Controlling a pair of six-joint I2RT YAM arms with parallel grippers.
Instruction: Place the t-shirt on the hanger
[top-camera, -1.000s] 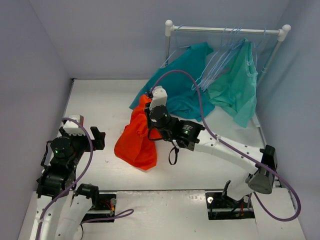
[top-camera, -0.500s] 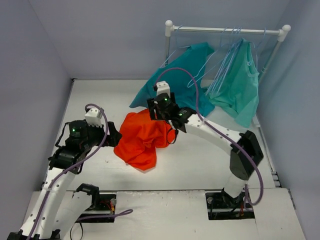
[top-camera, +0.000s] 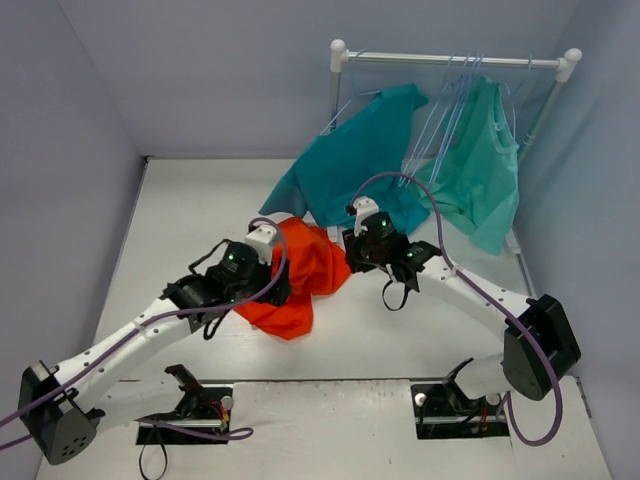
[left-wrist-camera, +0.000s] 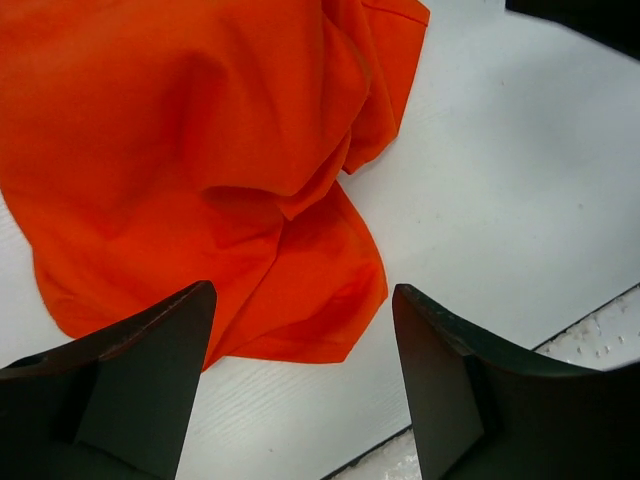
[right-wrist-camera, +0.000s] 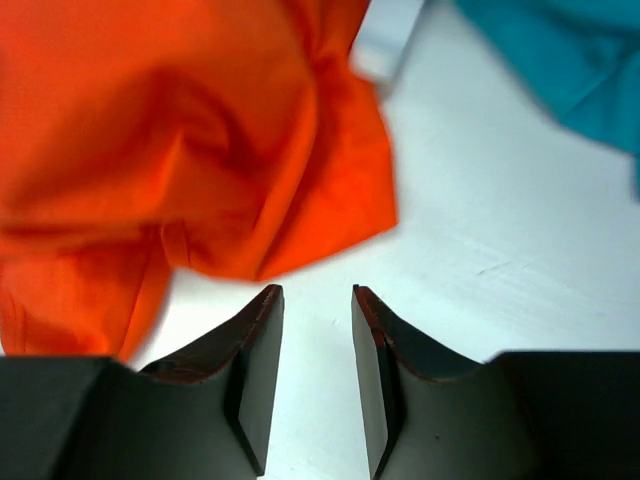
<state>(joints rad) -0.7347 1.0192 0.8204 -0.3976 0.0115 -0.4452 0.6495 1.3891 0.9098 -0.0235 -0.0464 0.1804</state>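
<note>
Top external, t-shirt (top-camera: 305, 275) crumpled on table (top-camera: 200, 220), hangers (top-camera: 440, 110) on rack (top-camera: 450, 61)

A white rail rack (top-camera: 450, 61) is stood at the table's (top-camera: 195, 205) far right corner; a teal-blue shirt (top-camera: 345, 165) is draped from its left end; a green-teal garment (top-camera: 475, 175) is hung at its right.

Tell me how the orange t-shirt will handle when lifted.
The t-shirt lies crumpled in soft folds, so it will probably droop from any pinch. It looks thin, likely light. Pushed across the table, it would likely bunch up.
</note>
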